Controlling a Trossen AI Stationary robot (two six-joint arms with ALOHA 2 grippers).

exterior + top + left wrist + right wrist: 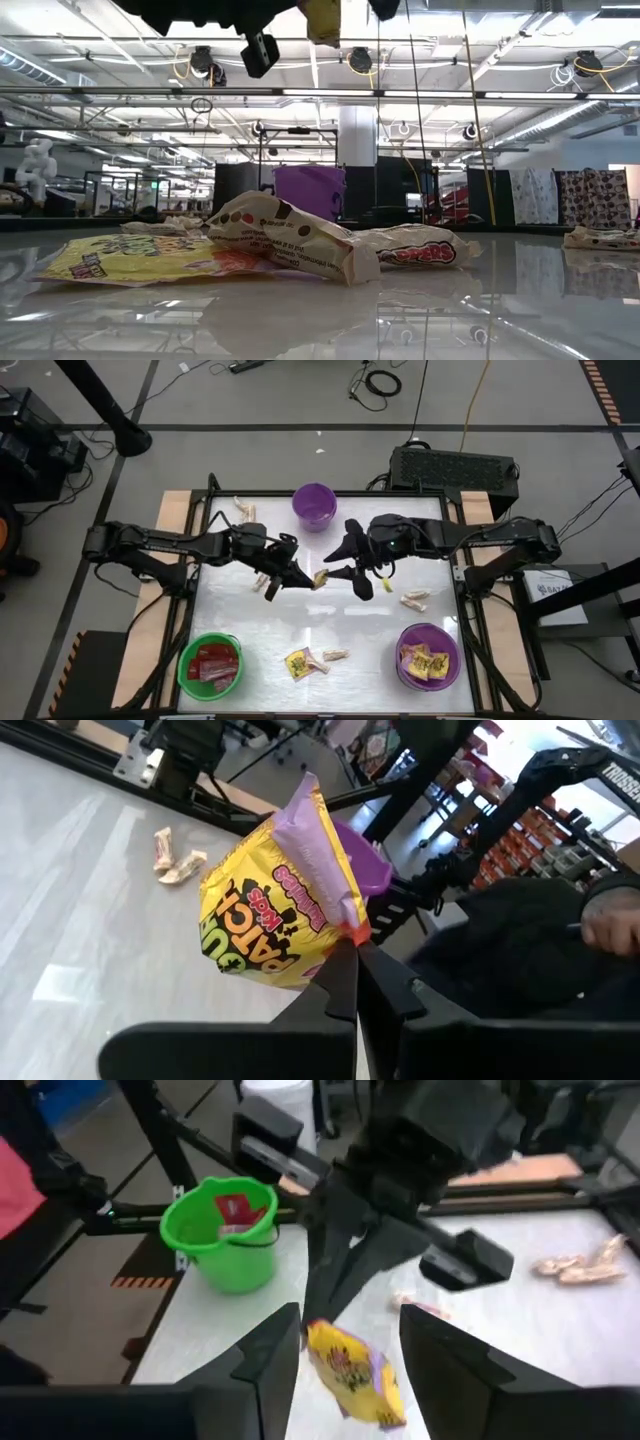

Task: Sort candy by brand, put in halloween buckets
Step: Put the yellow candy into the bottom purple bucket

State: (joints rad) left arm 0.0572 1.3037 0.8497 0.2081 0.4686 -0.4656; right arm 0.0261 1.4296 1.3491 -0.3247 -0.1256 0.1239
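Observation:
Over the table's middle, my left gripper (305,577) is shut on a yellow candy packet with dark print (262,915). My right gripper (350,1350) faces it from the right, open. Its two fingers stand on either side of the same packet (357,1377) with a gap on each side. The green bucket (210,663) with red packets stands near left. A purple bucket (428,656) with yellow packets stands near right, and another purple bucket (314,505) at the far middle. My left gripper pinches the packet's sealed edge at one corner (347,928) between its two fingertips. The fingers come about level from the table's left. The packet sticks out beyond the fingertips, tilted, lifted clear of the table.
Loose candy lies on the table: a yellow packet (297,662) and a tan piece (335,655) near the front, tan pieces at the right (415,600) and far left (243,508). A small yellow piece (386,586) shows by the right gripper, off the table.

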